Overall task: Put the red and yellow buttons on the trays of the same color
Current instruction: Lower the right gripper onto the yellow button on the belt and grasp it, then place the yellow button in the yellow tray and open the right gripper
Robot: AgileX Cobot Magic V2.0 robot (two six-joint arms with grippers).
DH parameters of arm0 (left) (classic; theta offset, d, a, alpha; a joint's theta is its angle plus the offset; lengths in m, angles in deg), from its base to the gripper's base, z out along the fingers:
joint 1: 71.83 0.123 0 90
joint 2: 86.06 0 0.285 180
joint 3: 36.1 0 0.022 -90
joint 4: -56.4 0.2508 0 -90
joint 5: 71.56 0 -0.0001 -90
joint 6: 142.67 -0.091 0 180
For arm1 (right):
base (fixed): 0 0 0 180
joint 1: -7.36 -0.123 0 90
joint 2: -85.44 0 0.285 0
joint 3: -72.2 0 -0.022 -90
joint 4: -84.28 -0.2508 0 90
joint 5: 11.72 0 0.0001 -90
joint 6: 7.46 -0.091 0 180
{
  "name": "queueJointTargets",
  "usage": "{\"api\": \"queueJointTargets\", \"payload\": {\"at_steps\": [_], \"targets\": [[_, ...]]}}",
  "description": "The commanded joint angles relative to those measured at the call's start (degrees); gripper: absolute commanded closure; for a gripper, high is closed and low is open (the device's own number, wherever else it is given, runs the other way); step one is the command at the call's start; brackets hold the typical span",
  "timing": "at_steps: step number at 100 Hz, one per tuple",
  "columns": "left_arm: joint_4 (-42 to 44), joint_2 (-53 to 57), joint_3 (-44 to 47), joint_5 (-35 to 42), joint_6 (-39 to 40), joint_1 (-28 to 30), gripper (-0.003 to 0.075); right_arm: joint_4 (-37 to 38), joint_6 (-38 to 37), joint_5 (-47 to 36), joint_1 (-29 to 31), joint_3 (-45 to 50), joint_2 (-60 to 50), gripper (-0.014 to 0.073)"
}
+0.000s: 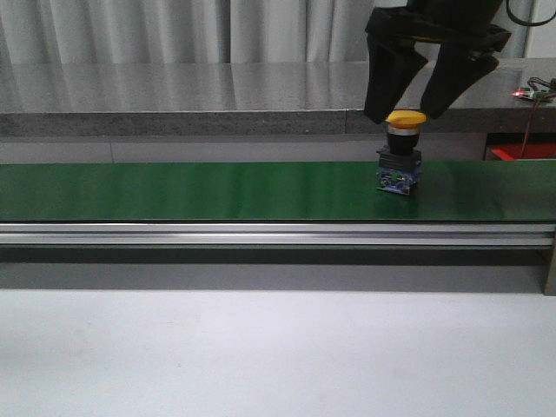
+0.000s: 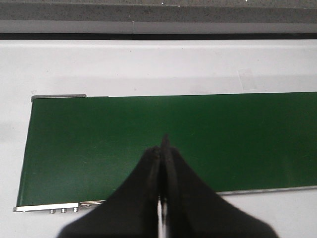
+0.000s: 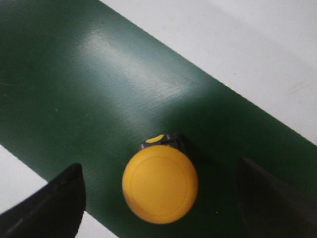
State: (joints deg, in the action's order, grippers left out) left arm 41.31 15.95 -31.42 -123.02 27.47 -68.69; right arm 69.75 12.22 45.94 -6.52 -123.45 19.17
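From my front camera, low and level across the green conveyor belt (image 1: 191, 191), I face forward, while both wrist cameras look steeply down on that same belt, the right far closer than the left.

A single yellow button (image 1: 405, 116) stands upright on the green belt (image 1: 191, 191), toward the right of the scene. It has a round, smooth, mushroom-shaped yellow cap on top, a black cylindrical collar beneath it, and a blocky base with blue and pale parts that rests flat on the belt. From above, the cap (image 3: 160, 183) reads as a plain disc, with a black body edge and a small yellow tab showing beside it.
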Motion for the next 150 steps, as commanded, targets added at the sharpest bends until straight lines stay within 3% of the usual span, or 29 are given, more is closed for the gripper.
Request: {"api": "queueJointTargets", "payload": {"at_steps": [1,18,40,52,73,94,150], "targets": [[-1.28,1.67,-1.42,2.95,-0.04,-0.44,0.0739,1.0,-0.26,-1.94,-0.03,-1.22,-1.95,-0.0017],[-1.28,1.67,-1.42,2.95,-0.04,-0.44,0.0739,2.01,-0.31,-1.13,-0.03,-1.22,-0.53,0.0014],[-1.28,1.67,-1.42,2.95,-0.04,-0.44,0.0739,2.91,-1.93,0.06,-0.03,-1.22,-0.46,0.0287],[-1.28,1.67,-1.42,2.95,-0.04,-0.44,0.0739,4.58,-3.44,0.98,-0.03,-1.22,-0.59,0.0368],[-1.28,1.67,-1.42,2.84,-0.04,-0.44,0.0739,4.62,-5.75,3.07,1.8,-1.22,-3.43,0.0377],[-1.28,1.67,-1.42,2.51,-0.04,-0.44,0.0739,4.54,-8.0,6.11,7.82,0.84,-9.77,0.0377],[-1.28,1.67,-1.42,2.43,-0.04,-0.44,0.0739,5.16,-8.31,1.73,32.97,28.06,-31.5,0.0377]]}}
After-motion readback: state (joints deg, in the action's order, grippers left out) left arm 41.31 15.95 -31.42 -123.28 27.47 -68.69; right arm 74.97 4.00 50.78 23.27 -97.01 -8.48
